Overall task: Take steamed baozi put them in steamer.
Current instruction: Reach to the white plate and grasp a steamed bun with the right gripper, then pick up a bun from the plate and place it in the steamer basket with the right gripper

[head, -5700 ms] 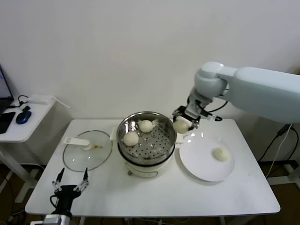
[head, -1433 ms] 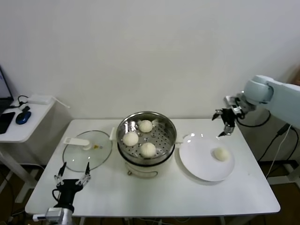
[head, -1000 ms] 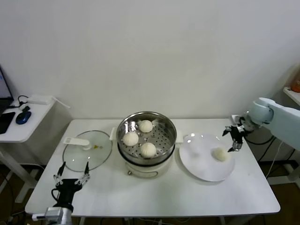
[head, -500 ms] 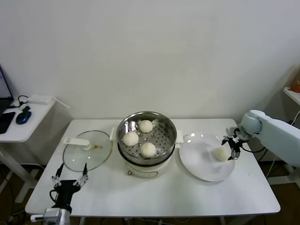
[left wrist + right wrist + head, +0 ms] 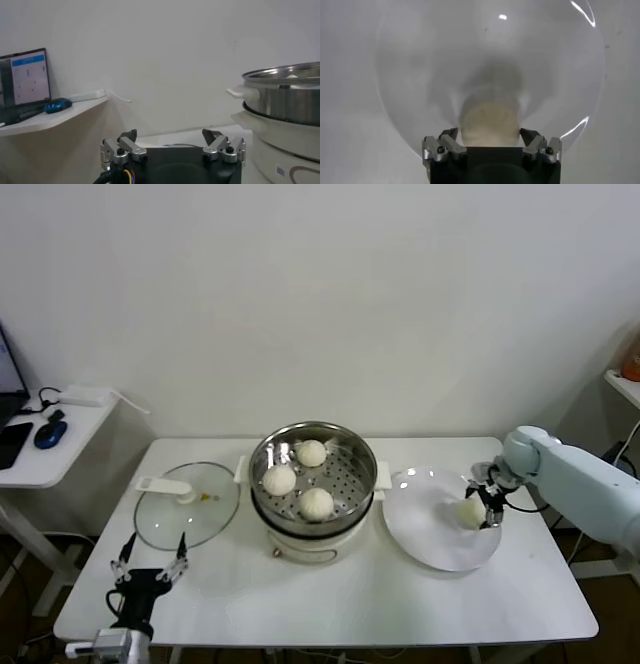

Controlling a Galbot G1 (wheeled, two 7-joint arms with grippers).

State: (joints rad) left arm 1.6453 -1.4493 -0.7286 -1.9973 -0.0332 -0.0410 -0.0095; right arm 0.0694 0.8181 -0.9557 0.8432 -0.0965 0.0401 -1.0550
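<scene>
The steamer [image 5: 300, 530] stands mid-table with three baozi on its perforated tray, at the back [image 5: 311, 452], the left [image 5: 279, 480] and the front [image 5: 316, 502]. The fourth baozi [image 5: 470, 511] lies on the white plate [image 5: 430, 534] to the steamer's right. My right gripper [image 5: 483, 502] is down at the plate, open, with a finger on either side of this baozi. In the right wrist view the baozi [image 5: 490, 122] sits between the spread fingers of the gripper [image 5: 490, 135], over the plate [image 5: 420, 75]. My left gripper [image 5: 148, 569] is parked open and empty near the table's front left edge.
A flat glass lid [image 5: 187, 504] with a white handle lies left of the steamer. A small side table [image 5: 40, 449] with a mouse stands at the far left. In the left wrist view the left gripper [image 5: 170, 136] faces the wall, with the steamer off to the right.
The third baozi has been left in the steamer. My right gripper has come down from above the plate's far right edge to straddle the last baozi. The left arm stayed put.
</scene>
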